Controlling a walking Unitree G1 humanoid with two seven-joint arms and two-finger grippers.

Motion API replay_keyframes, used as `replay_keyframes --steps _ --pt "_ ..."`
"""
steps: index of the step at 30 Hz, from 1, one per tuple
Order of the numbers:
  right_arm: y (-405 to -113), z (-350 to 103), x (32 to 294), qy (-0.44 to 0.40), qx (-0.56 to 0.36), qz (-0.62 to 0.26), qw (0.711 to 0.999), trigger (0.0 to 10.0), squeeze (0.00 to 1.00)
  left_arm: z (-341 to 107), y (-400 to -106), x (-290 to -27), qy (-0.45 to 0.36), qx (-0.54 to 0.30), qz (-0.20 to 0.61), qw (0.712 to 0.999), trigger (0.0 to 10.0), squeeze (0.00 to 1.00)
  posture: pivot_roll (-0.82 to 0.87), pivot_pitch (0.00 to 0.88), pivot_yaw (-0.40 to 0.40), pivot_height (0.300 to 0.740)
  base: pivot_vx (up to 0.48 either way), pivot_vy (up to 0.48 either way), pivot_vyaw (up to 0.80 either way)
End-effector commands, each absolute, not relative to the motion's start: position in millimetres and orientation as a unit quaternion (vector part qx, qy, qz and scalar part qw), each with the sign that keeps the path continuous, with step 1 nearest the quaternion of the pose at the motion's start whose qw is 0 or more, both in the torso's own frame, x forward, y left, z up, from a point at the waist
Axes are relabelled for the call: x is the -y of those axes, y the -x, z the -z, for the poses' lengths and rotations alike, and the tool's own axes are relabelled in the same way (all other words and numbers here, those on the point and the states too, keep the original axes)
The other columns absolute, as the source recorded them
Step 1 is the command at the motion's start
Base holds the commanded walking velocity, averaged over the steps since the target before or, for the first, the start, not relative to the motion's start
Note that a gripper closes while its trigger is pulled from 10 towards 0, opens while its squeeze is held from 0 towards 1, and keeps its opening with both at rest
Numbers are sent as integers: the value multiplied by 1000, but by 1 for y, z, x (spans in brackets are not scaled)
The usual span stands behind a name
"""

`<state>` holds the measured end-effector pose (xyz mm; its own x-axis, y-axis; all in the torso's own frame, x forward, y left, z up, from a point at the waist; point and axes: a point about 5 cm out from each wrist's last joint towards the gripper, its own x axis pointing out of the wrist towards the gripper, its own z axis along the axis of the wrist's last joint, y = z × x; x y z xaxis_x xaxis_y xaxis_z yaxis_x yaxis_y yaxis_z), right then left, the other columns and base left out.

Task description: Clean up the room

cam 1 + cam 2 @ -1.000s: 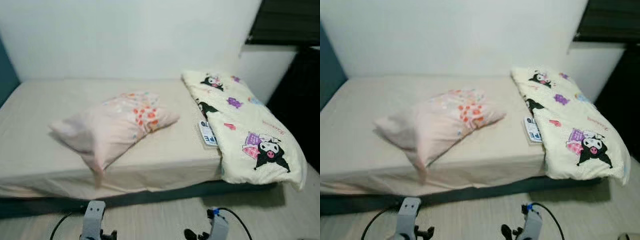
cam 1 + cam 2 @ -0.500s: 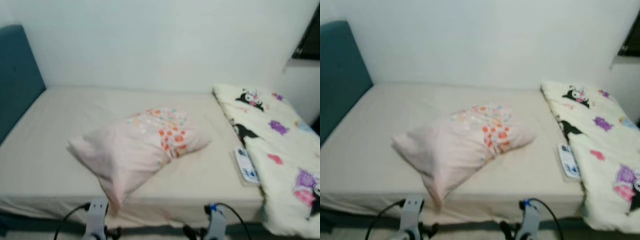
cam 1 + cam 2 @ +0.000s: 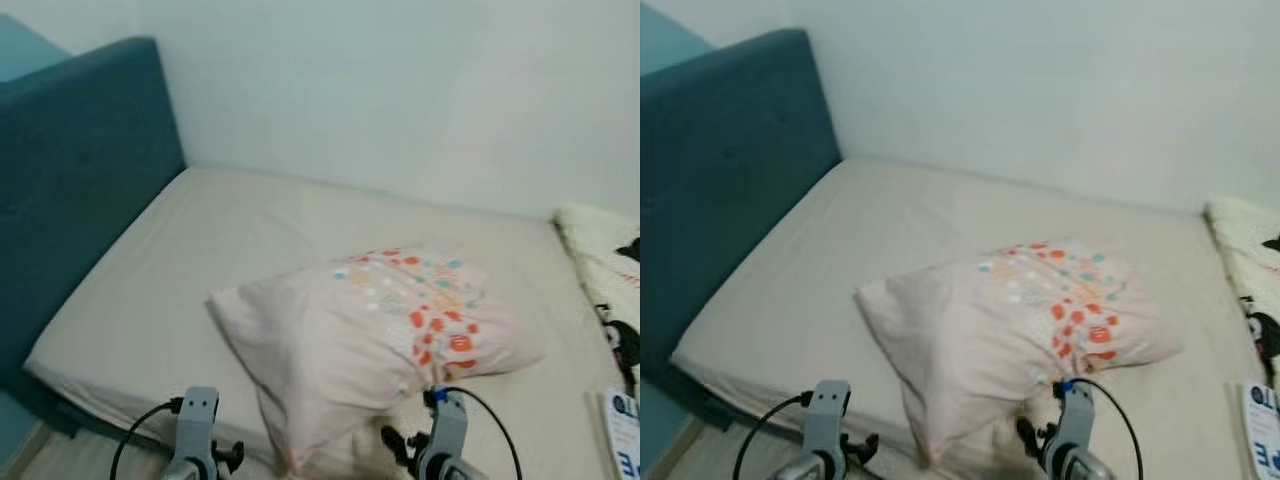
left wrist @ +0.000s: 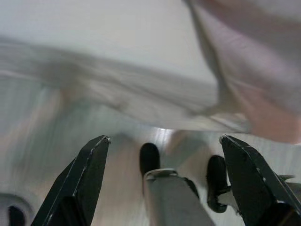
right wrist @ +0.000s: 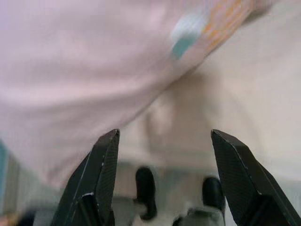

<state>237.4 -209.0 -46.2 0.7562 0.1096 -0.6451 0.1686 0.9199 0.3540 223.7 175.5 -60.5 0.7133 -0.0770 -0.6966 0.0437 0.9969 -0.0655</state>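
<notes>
Now | we face the pillow [image 3: 375, 335] skewed on the bed [image 3: 190, 290] | both grippers, left [image 4: 164, 146] and right [image 5: 162, 136], spread, empty, ready to grab it

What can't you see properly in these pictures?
- Cartoon blanket: cut off by the right edge of both eye views.
- Blue-and-white packet: cut by the edge, print too small to read.
- Bed edge under the pillow: hidden by it.
- Left wrist view: blurred past the left pincer.

My pillow [image 3: 370, 340] is pale pink, dotted orange, red and teal toward one end. Beige sheet [image 3: 200, 270], teal headboard [image 3: 80, 180], white wall [image 3: 400, 90]. At the mattress's right edge, a cream blanket [image 3: 610, 270] with black cartoon figures.
</notes>
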Motion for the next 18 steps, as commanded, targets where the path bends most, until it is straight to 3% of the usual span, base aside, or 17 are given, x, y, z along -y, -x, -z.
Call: replay_keyframes --steps 1,4,10,14,18 --pt "-238 44 216 -215 -339 33 915 10000 0 66 -214 -179 23 -394 28 918 10000 0 77 45 -25 721 0 0 0" --pt "-246 36 226 -225 -316 45 921 10000 0 67 -213 -183 24 -396 26 917 10000 0 85 55 -21 721 0 0 0" --pt "-265 16 240 -246 -268 53 930 10000 0 69 -208 -190 8 -405 21 914 10000 0 92 73 -14 721 0 -411 0" --pt "-274 9 235 -257 -251 31 933 10000 0 70 -205 -193 0 -409 16 912 10000 0 94 79 -12 721 0 -467 0" --pt "-283 4 221 -262 -245 -2 933 10000 0 69 -206 -196 15 -405 -9 914 10000 0 106 93 -11 721 0 0 0"
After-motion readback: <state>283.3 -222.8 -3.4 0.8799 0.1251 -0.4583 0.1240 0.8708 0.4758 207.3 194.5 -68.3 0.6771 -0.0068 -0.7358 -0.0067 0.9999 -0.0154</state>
